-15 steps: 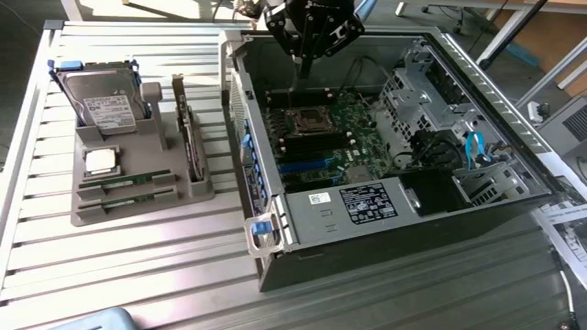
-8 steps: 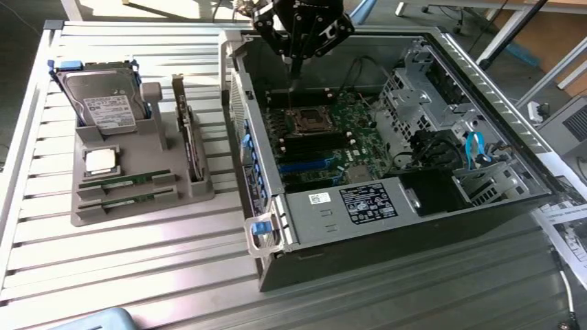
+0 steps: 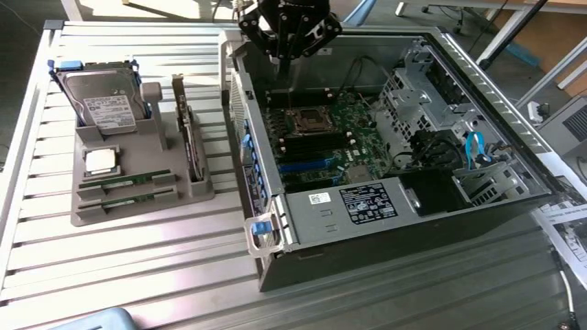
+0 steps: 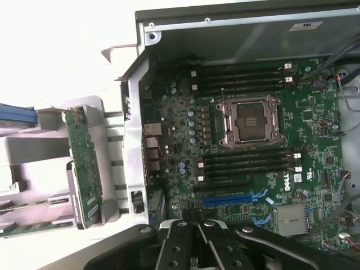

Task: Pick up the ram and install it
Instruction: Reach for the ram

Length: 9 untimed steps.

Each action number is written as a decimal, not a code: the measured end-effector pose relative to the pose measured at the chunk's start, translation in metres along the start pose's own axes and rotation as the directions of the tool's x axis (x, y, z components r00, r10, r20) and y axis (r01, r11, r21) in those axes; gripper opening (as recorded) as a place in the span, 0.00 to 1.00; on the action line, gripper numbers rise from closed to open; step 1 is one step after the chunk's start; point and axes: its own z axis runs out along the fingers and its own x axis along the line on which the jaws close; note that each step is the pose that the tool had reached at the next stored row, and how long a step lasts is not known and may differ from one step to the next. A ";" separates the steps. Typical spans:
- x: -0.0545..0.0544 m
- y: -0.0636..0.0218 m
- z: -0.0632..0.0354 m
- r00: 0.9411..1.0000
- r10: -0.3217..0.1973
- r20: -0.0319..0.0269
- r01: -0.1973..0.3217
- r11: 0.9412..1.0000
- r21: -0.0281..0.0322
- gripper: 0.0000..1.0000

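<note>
Two ram sticks, long thin green boards, lie side by side in the front slots of a grey holder: one ram stick (image 3: 124, 181) and a second (image 3: 115, 201) just in front of it. In the wrist view their ends (image 4: 28, 228) peek in at the edge. My gripper (image 3: 282, 67) hangs over the back edge of the open computer case (image 3: 303, 227), well to the exterior view's right of the holder. Its black fingers (image 4: 188, 236) are shut together with nothing between them, pointing down at the green motherboard (image 4: 315, 112) with its dark memory slots (image 4: 242, 163).
The grey holder (image 3: 137, 158) also carries a hard drive (image 3: 110, 103), an upright expansion card (image 3: 188, 130) and a square silver CPU chip (image 3: 99, 161). The motherboard's CPU socket (image 4: 250, 119) stands empty. Cables and a drive cage (image 3: 477, 165) fill the case's right side.
</note>
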 end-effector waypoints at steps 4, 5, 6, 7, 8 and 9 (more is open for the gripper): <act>0.008 -0.0008 -0.0002 1.000 0.000 0.000 0.000 1.000 0.000 0.11; 0.010 -0.0010 -0.0003 1.000 0.000 0.000 0.000 1.000 0.000 0.11; 0.012 -0.0011 -0.0003 1.000 0.000 0.000 0.000 1.000 0.000 0.11; 0.013 -0.0013 -0.0004 1.000 0.000 0.000 0.000 1.000 0.000 0.11; 0.014 -0.0014 -0.0004 1.000 0.000 0.000 0.000 1.000 0.000 0.11; 0.017 -0.0017 -0.0005 1.000 0.000 0.000 0.000 1.000 0.000 0.11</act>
